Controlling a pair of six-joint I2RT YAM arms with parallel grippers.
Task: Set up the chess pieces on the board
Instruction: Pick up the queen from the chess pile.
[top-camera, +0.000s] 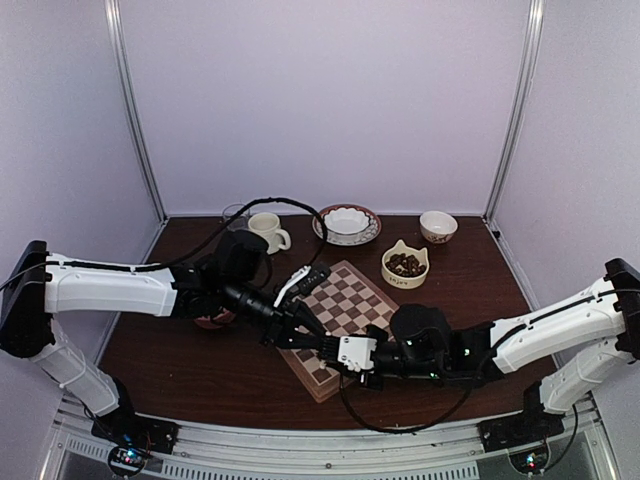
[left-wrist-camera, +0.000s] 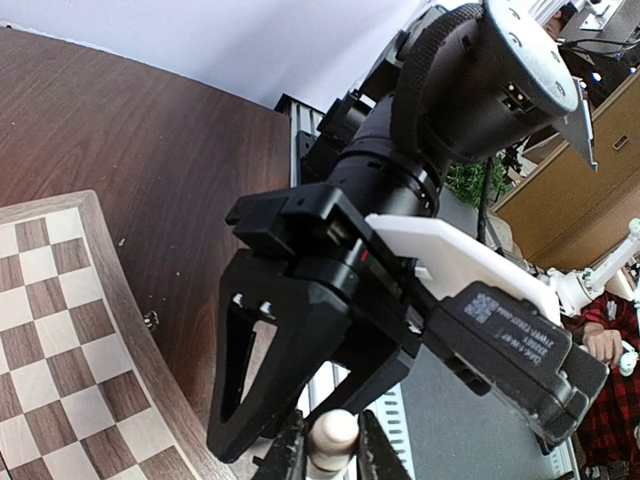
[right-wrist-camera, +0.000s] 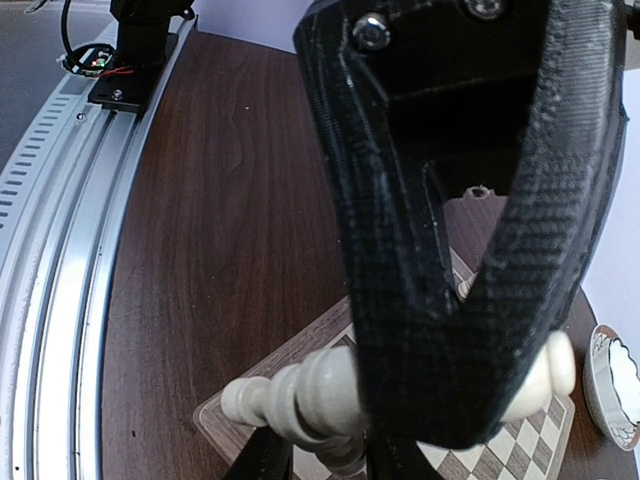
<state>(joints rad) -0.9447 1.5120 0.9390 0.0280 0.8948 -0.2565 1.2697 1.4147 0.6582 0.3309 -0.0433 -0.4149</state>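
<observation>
Cream mug (top-camera: 266, 231), patterned plate (top-camera: 372, 233), small bowl (top-camera: 438, 226), cat-eared bowl (top-camera: 405, 266) on table (top-camera: 180, 370).

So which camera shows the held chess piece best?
Right wrist: the piece lies across the frame, its turned shape clear, though a black finger covers its middle. Left wrist shows only its round tip. In the top view it is too small to make out.

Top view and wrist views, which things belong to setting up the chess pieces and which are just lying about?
For the job: chessboard; cream chess piece, gripped by the left tool.
Lying about: cream mug; patterned dish; small bowl; cat-eared bowl, brown contents unclear.
</observation>
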